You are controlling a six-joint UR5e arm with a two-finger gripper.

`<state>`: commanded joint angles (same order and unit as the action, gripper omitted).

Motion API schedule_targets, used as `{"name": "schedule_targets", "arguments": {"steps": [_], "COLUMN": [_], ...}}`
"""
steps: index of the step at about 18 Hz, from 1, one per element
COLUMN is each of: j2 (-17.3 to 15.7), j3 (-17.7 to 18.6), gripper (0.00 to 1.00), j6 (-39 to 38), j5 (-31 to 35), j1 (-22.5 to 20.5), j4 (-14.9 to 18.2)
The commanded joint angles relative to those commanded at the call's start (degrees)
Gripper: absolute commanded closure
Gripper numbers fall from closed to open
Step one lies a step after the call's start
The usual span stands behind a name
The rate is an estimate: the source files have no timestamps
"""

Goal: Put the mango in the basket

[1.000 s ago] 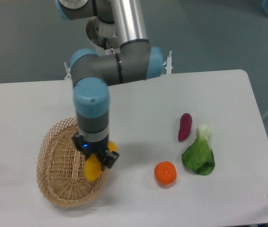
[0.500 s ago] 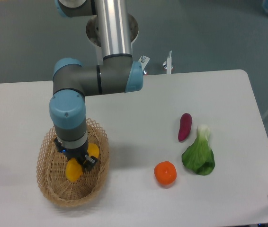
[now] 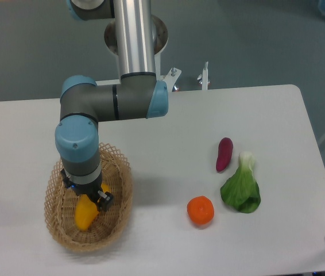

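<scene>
Camera view: gripper (image 3: 86, 198) open over mango (image 3: 85, 212), fruit lying directly below fingers, inside basket (image 3: 119, 198), on weave. Judgement: mango on floor, fingers parted, lift straight up clear of lattice rim. Only 1 view.

The claw (image 3: 86, 198) reaches down into the oval woven tan wicker basket (image 3: 118, 198), open above the smooth elongated yellow-orange mango (image 3: 84, 213), which lies tilted on the basket's floor. On the white table (image 3: 168, 138), at about three o'clock from the basket, lies a round orange fruit (image 3: 200, 210); beyond it lie a purple sweet potato (image 3: 224, 154) and a leafy green bok choy (image 3: 242, 187).
</scene>
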<state>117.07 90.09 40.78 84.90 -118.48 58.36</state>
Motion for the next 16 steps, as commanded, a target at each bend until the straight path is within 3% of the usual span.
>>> {"name": "schedule_targets", "arguments": {"steps": [5, 13, 16], "j2": [-3.0, -6.8, -7.1], "j3": [-1.2, -1.0, -0.4], "gripper": [0.0, 0.0, 0.0], "j6": [-1.0, 0.7, 7.5], "j5": [0.3, 5.7, 6.2], "j1": [-1.6, -17.2, -22.4], "j4": [0.0, -0.4, 0.1]}}
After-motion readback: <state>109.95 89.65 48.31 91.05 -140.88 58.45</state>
